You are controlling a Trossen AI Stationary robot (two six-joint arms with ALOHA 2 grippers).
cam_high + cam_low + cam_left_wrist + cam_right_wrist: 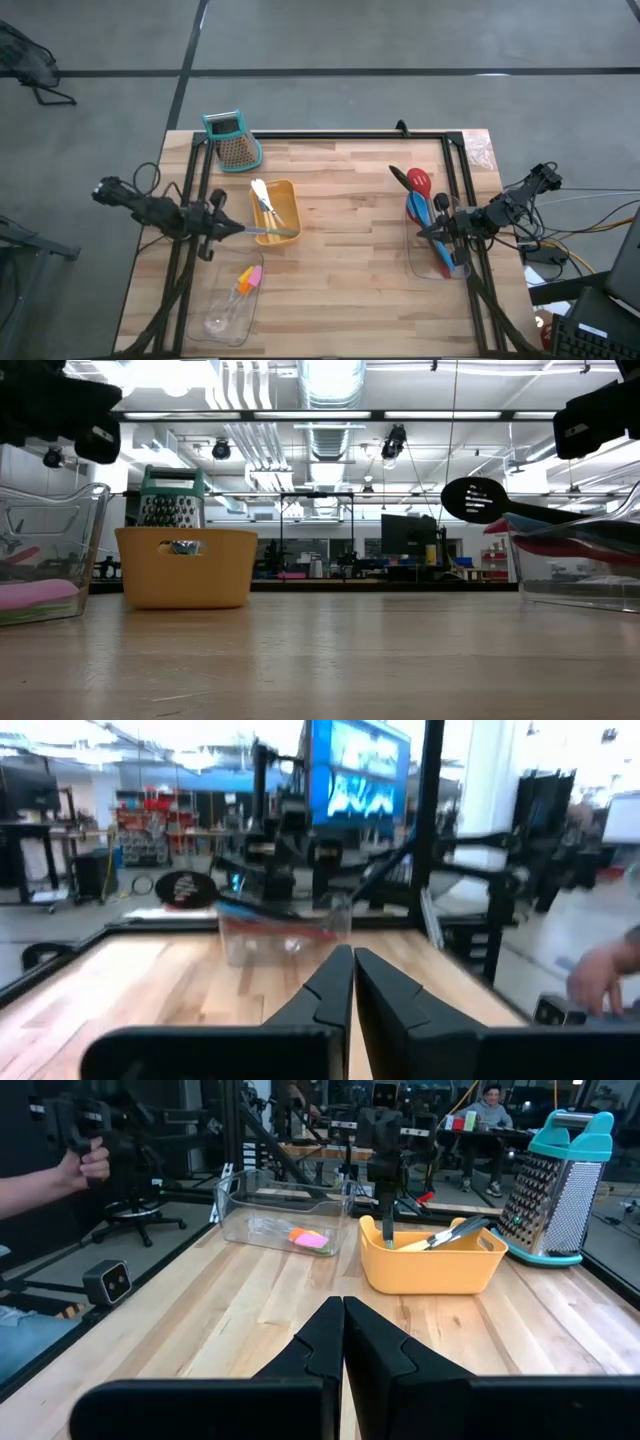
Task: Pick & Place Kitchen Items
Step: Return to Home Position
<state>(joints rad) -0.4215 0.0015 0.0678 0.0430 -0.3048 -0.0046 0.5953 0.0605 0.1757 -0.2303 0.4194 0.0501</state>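
High view: I read a pale wooden plank surface (340,270) standing on a grey concrete floor (400,40). The left tool (238,230) hangs just beside the yellow tray (294,205). The left wrist view shows its fingers (330,990) pressed together, grasping nothing. The right tool (425,234) hangs over the right clear tray (425,262), likewise clenched and empty. That tray carries the red spoon (419,182), blue spoon (415,210) and black slotted spoon (399,174). The left clear tray (235,315) holds the pink and orange spatulas (250,278). The yellow tray holds small light-handled tools (262,197). A grater (235,142) stands near the far edge. Low view: ceiling ducts (330,385) and a monitor (405,535) show behind. Right wrist view: a person's hand (85,1165) grips a dark device beyond the surface.
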